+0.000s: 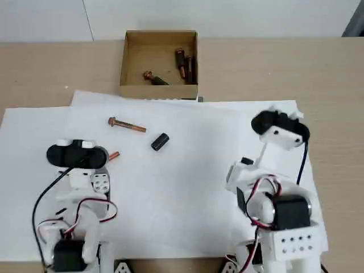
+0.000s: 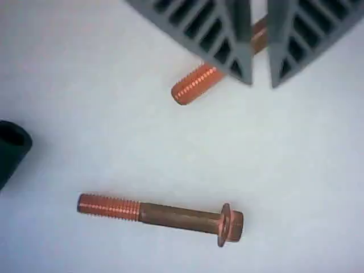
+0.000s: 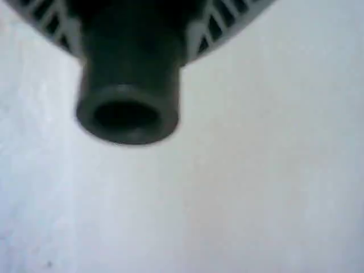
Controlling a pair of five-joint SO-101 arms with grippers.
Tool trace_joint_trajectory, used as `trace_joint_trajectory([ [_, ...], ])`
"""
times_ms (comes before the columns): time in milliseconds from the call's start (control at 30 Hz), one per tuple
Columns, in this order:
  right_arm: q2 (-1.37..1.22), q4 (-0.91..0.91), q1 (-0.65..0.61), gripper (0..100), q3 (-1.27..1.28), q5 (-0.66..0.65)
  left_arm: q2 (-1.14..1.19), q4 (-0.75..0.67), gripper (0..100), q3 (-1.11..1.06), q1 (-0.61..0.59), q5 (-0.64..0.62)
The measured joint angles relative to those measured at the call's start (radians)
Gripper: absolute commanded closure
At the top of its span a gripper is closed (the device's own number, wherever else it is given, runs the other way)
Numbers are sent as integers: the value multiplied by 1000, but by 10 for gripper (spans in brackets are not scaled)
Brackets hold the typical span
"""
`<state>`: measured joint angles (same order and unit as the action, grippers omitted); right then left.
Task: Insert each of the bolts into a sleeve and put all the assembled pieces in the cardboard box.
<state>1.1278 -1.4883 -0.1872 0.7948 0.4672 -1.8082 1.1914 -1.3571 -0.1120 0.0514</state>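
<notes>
The left gripper [image 2: 260, 78] is nearly closed and empty above a bolt [image 2: 196, 88]. The left wrist view gives the detail: the shank passes beneath the two grey fingers [image 2: 216, 28], and the threaded end lies on the paper [image 2: 170, 153]. That view also shows the other bolt [image 2: 165, 215] lying flat on the paper. The loose sleeve [image 2: 11, 149] sits at the picture's edge, apart from both bolts. The high view gives the layout. The copper tip of the bolt beneath the gripper protrudes from under the left arm [image 1: 77, 154]. The other bolt lies between that arm and the cardboard box [image 1: 129, 60]. The loose sleeve lies on its side near the other bolt's threaded end, not touching it. The box stands on the table [image 1: 45, 68] at the paper's far edge and holds several dark pieces [image 1: 183, 61] with copper ends. The right gripper [image 3: 133, 34] is closed on the held sleeve [image 3: 128, 108]. The right wrist view gives the detail: the black tube is gripped between the fingers, its open bore faces the camera, and white paper lies below it. In the high view the right arm [image 1: 278, 129] is over the right part of the paper, well apart from the box and the loose parts.
</notes>
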Motion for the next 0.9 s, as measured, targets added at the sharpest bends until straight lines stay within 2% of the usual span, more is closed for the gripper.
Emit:
trace_joint_trajectory([
  [200,115,72,11,996,146,-2,0,153,993,155,0,-3],
  [400,169,77,8,996,195,-2,66,173,993,304,0,-3],
  [500,178,77,6,996,195,-2,210,173,993,420,0,-35],
  [633,178,77,6,996,195,-2,489,190,993,635,0,-146],
  [900,178,77,6,996,195,-2,1066,390,993,1056,0,-456],
])
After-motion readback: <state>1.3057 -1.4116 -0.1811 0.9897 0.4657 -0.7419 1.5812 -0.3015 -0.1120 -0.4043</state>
